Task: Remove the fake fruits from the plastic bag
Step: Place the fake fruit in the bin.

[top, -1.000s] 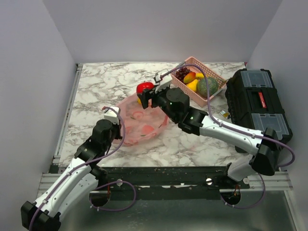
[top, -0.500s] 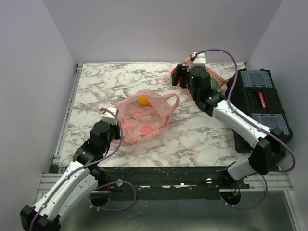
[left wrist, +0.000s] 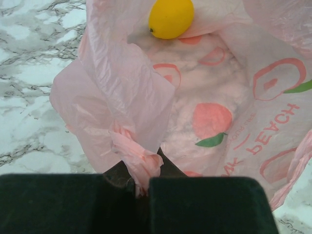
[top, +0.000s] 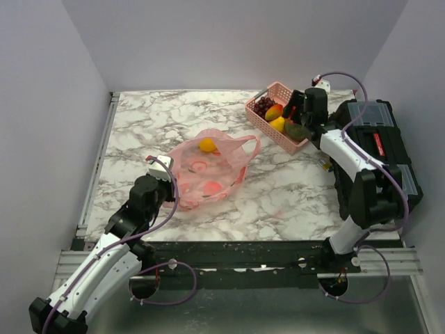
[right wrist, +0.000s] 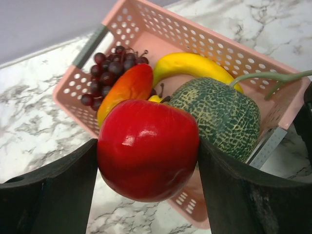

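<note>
Marble table (top: pixel 139 125) | bag (top: pixel 208 177): lemon (top: pixel 207 145) | left end effector (left wrist: pixel 141 183) pinches bag | right (right wrist: pixel 147 161) grips apple (right wrist: pixel 146 139)

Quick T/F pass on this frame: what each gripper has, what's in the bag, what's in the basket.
1. The right gripper holds a glossy red plastic apple. True.
2. The left gripper is open above the thin translucent pink plastic bag. False: it is shut on a fold of the bag.
3. The bag is empty. False: a round yellow plastic fruit lies in its mouth.
4. The dull green netted melon sits in the rigid pink lattice basket. True.
</note>
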Controlling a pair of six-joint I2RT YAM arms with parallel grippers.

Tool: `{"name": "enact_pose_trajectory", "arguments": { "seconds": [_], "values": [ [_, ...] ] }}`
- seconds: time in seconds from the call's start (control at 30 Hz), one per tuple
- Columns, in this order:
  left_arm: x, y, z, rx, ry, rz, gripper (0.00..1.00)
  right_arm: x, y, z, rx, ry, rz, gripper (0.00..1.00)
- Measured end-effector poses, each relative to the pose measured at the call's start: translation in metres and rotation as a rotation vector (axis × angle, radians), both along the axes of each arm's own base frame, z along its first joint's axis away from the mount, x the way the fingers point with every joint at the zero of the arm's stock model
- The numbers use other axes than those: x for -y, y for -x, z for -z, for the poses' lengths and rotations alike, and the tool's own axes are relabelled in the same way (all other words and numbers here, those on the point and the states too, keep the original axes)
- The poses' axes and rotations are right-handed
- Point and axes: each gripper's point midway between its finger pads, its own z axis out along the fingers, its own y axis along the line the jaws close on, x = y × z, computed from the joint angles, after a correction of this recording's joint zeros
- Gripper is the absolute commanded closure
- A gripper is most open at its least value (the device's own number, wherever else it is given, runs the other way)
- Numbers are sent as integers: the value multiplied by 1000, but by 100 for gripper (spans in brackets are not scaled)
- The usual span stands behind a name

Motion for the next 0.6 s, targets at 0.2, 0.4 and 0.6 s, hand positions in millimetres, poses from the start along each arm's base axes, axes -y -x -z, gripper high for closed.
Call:
{"name": "enact_pose_trajectory", "arguments": {
  "seconds": [0.2, 0.4, 0.6],
  "values": [
    [6, 2, 0, -5, 10, 36, 100, 13, -47, 26, -71, -26, 29, 92],
    [8, 4, -1, -1, 16, 53, 100, 4, -93, 16, -60, -16, 24, 56],
    [9, 4, -3, 5, 17, 56, 100, 7, -102, 37, -115, 28, 35, 22]
  ]
}}
